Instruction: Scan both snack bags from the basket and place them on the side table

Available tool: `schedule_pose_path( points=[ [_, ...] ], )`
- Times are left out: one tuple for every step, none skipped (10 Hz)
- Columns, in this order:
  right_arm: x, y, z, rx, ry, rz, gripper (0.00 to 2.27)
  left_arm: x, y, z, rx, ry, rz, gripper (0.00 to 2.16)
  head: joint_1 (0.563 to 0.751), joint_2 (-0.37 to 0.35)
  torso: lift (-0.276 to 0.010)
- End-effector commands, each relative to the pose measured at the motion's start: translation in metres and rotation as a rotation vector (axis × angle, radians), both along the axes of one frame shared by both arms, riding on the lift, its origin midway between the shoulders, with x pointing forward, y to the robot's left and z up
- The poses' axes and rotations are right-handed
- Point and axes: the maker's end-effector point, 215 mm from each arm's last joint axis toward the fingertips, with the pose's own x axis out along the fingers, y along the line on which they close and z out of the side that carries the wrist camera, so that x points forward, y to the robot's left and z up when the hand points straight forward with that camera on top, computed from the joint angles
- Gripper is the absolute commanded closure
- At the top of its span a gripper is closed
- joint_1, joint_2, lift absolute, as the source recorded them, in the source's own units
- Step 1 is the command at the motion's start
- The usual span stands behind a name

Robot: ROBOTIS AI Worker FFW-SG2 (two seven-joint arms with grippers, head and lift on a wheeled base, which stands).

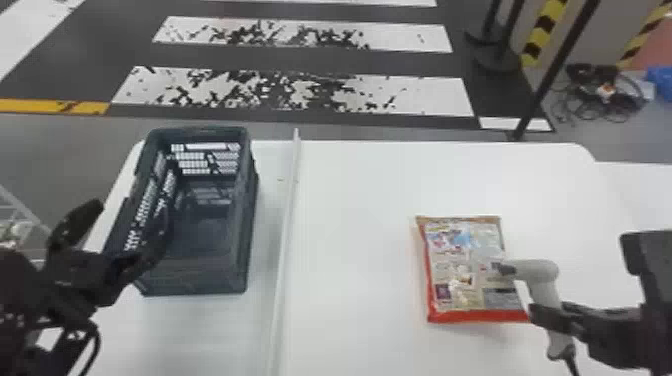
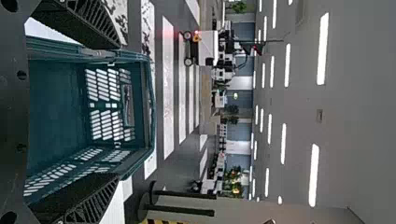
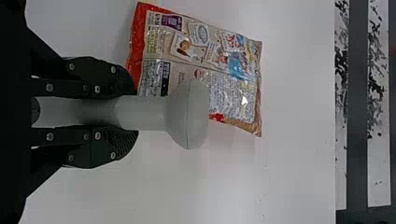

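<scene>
Head view: the basket (image 1: 235,280) stood on the left part of the white surface (image 1: 350,190), its open top facing up. A raised white strip (image 1: 288,200) ran along the surface just beside it, on its right. One snack bag (image 1: 465,272) lay flat on the surface to the right of the strip, well apart from the basket, printed panel up and red end toward the robot. Number of bags seen: one.

Left gripper (image 1: 120,225): at the basket's left side. Fingers spread wide, with a broad gap, and no hold on anything. One finger overlapped the basket's interior in the head view, the other showed outside its left wall; contact with the basket could not be determined.

Right gripper (image 1: 545,315): at the right, near the bag's red end. Fingers closed from both sides on the handle of the pale grey scanner (image 1: 540,272), parted by the handle alone. The scanner's head sat above the grip, its dark nose pointing left and overlapping the bag's right edge in the head view. Contact between scanner and bag could not be judged.

Beyond the surface: striped floor (image 1: 300,95), with a heap of cables (image 1: 605,92) at far right.
</scene>
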Motion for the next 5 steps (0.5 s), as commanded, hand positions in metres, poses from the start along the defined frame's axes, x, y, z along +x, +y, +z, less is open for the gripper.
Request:
schedule_pose_path(
  points=[
    [-0.0009, 0.0114, -0.0004, 0.004, 0.005, 0.02, 2.26, -0.0008, 0.0013, -0.0009, 0.0, 0.002, 0.003, 0.0, 0.695, 0.012, -0.075],
    [-0.0011, 0.0165, -0.0006, 0.001, 0.005, 0.032, 2.26, -0.001, 0.0015, -0.0017, 0.0, 0.003, 0.003, 0.0, 0.695, 0.025, -0.075],
    [-0.0002, 0.0193, -0.0004, -0.001, 0.003, 0.038, 2.26, -0.0011, 0.0013, -0.0018, -0.002, 0.003, 0.004, 0.0, 0.695, 0.032, -0.075],
    [0.0019, 0.0194, 0.0006, -0.006, 0.0, 0.039, 2.26, -0.001, 0.0005, -0.002, -0.002, 0.004, 0.003, 0.0, 0.695, 0.041, -0.075],
    [0.003, 0.0206, 0.0007, -0.007, -0.001, 0.042, 2.26, -0.001, 0.0005, -0.002, -0.002, 0.004, 0.003, 0.0, 0.695, 0.044, -0.075]
  ],
)
